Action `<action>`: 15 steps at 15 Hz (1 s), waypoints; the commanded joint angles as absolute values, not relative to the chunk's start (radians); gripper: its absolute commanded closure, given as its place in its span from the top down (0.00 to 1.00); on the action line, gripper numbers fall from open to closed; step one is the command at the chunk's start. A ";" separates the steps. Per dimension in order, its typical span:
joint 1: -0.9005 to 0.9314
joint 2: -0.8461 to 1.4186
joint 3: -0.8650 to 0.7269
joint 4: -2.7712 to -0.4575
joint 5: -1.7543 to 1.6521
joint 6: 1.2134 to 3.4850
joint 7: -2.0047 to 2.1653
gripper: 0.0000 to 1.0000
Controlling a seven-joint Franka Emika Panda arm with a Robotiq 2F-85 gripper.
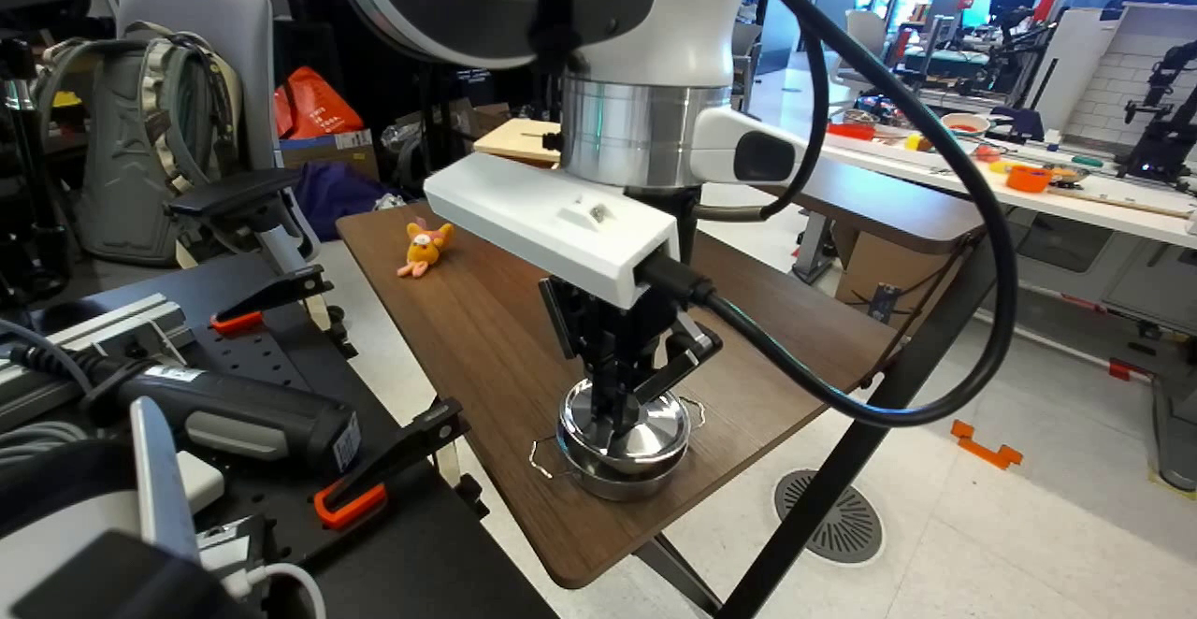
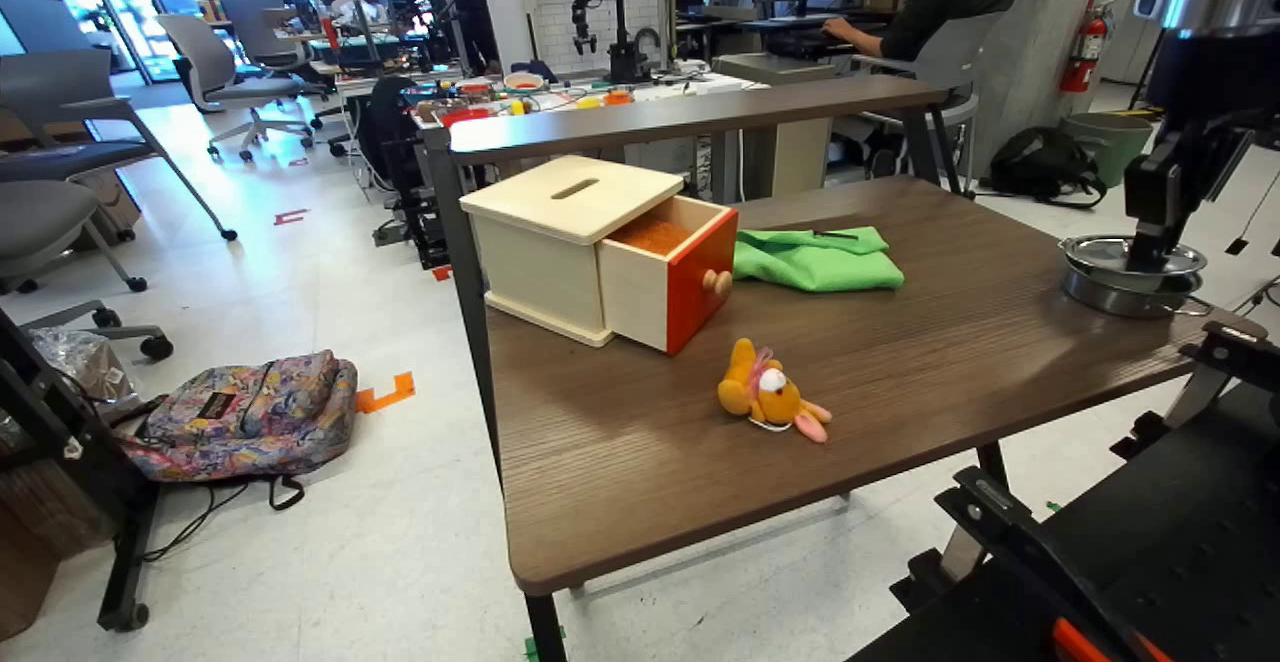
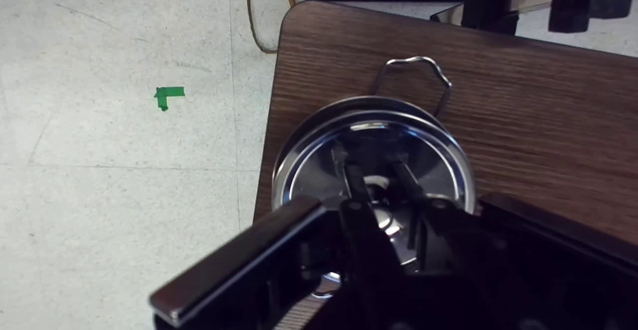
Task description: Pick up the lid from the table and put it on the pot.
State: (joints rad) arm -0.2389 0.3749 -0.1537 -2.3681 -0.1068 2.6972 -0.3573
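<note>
In an exterior view, the left part of your table (image 2: 640, 502) has a wooden box (image 2: 550, 262), red-fronted drawer (image 2: 635, 292) partly out. Orange plush toy (image 2: 765, 392) lies on the near side, a bit right of the box. Green cloth (image 2: 820, 264) is bunched just right of the drawer front, farther than the toy. Well apart from those, at the right end, your pot (image 2: 1125, 297) stands upright. In both exterior views the lid (image 1: 650, 437) covers the pot's mouth and your gripper (image 2: 1148, 262) points down onto it, so the lid is directly under the hand, tips at roughly its middle. In the wrist view your fingers (image 3: 356, 183) stand slightly apart, one left and one right of the lid's center. That spot is dark and partly blocked, so I can't tell whether you're grasping the lid or have released it. Same view: lid and pot don't line up, a crescent of pot rim shows past the lid on the far and left sides. Can't tell if the lid is seated or just above the rim. One wire handle (image 3: 411, 60) sticks out on the far side of the pot; the opposite one is mostly behind your gripper.
</note>
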 commanded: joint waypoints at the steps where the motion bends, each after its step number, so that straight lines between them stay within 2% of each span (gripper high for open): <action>1: -0.236 0.406 -0.156 -2.339 -0.128 2.707 -0.330 0.05; 14: -0.217 0.452 -0.166 -2.295 -0.143 2.700 -0.283 0.05; 15: -0.215 0.453 -0.167 -2.294 -0.143 2.699 -0.279 0.15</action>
State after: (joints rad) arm -0.2298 0.4316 -0.1541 -2.3123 -0.1096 2.6970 -0.3156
